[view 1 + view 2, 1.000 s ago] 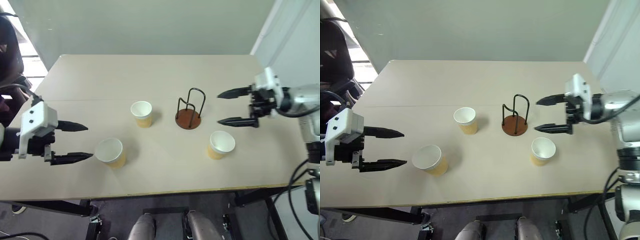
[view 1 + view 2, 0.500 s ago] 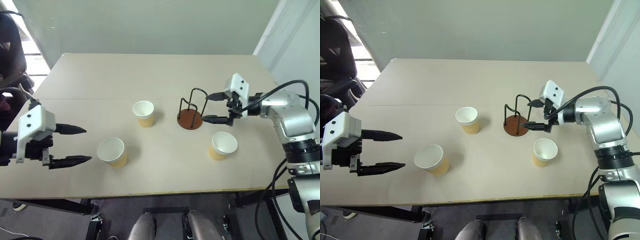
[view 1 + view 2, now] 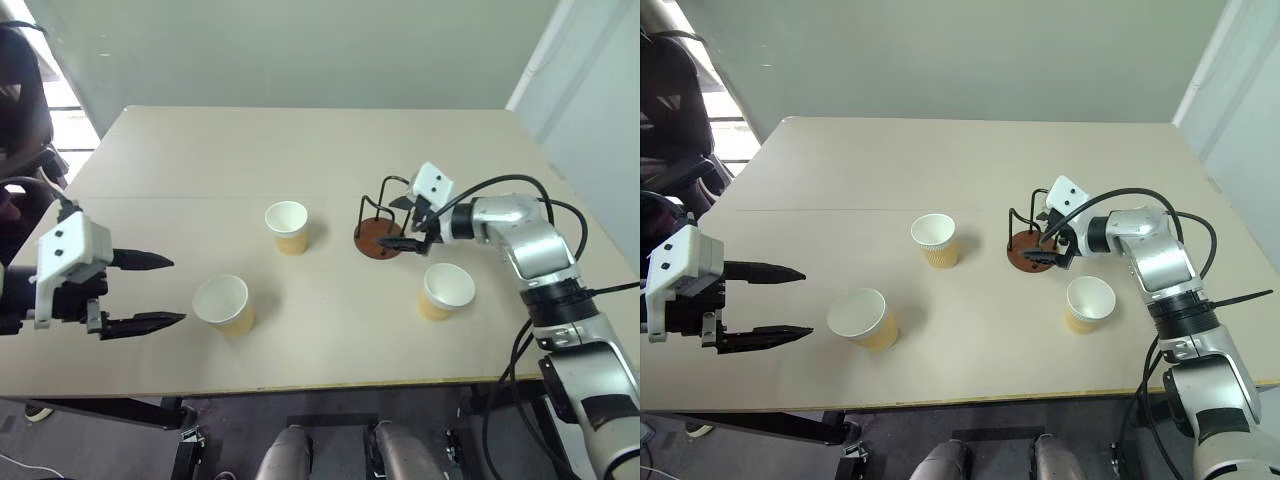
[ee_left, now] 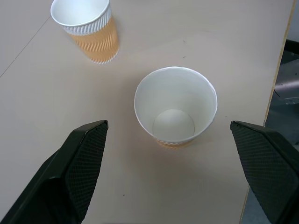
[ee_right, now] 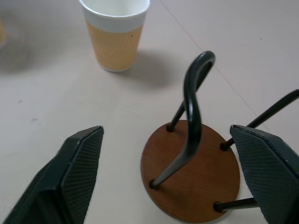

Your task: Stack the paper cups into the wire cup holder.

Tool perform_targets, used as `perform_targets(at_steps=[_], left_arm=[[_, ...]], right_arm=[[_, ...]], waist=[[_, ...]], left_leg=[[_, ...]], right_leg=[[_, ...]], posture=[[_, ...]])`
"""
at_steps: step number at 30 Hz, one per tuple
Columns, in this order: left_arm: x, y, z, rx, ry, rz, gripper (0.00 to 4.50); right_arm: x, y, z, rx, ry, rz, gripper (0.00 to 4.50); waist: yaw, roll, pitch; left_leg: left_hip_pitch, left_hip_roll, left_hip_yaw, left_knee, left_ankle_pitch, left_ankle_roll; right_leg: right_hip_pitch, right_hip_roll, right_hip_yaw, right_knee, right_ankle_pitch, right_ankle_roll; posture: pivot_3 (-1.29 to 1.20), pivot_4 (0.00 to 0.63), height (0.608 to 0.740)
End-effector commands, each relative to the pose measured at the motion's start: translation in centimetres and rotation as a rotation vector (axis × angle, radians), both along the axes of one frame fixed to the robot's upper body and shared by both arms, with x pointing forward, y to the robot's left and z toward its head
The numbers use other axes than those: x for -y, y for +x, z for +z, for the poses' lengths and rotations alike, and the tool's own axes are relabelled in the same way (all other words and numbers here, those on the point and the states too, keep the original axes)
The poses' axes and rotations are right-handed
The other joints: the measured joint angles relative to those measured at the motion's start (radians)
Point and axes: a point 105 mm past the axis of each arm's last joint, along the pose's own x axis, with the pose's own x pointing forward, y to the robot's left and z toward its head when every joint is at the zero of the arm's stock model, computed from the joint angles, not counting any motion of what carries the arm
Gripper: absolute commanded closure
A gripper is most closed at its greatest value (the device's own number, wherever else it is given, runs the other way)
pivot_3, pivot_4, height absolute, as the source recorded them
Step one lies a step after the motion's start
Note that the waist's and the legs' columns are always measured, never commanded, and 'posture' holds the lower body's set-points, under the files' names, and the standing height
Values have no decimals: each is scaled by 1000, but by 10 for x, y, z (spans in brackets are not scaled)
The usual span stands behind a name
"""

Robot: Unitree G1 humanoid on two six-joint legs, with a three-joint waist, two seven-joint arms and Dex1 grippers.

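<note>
Beige flat surface [image 3: 300, 150] carries all. Left fingers [image 3: 140, 292] spread wide, empty, aimed at nearest tapered yellow-tan paper cup [image 3: 224, 304]. Right fingers [image 3: 400, 222] apart, straddling black-wire cup holder on round reddish-brown base [image 3: 380, 224], gripping nothing. Second cup [image 3: 287, 227] left of holder, third [image 3: 443, 290] near holder's right; all upright, unstacked.

A matt, smooth beige table top [image 3: 300, 150] is seen. The paper cups [image 4: 176, 107] are plain white inside, with ribbed tan outer walls. The wire cup holder [image 5: 194, 175] is made of glossy black wire on a smooth, wood-like reddish-brown disc. The fingers [image 4: 77, 172] are finely textured black plastic.
</note>
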Motion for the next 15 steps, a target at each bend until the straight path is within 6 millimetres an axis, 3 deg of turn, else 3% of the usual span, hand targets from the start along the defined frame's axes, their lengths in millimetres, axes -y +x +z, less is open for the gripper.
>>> perform_targets(at_steps=[1,10,15], left_arm=[[0,-3,11,48,12,5,0],[-2,-4,11,49,19,18,0],[-2,-4,12,50,21,16,0]], right_arm=[[-1,3,16,56,7,-3,1287],[-5,0,12,41,-4,39,4482],[-12,-22,17,13,14,187,4482]], waist=[[0,0,0],[0,0,0],[0,0,0]], left_leg=[[0,0,0,0,0,0],[0,0,0,0,0,0],[-1,0,0,0,0,0]], right_leg=[[0,0,0,0,0,0],[0,0,0,0,0,0],[-1,0,0,0,0,-1]], posture=[[0,150,740],[0,150,740],[0,150,740]])
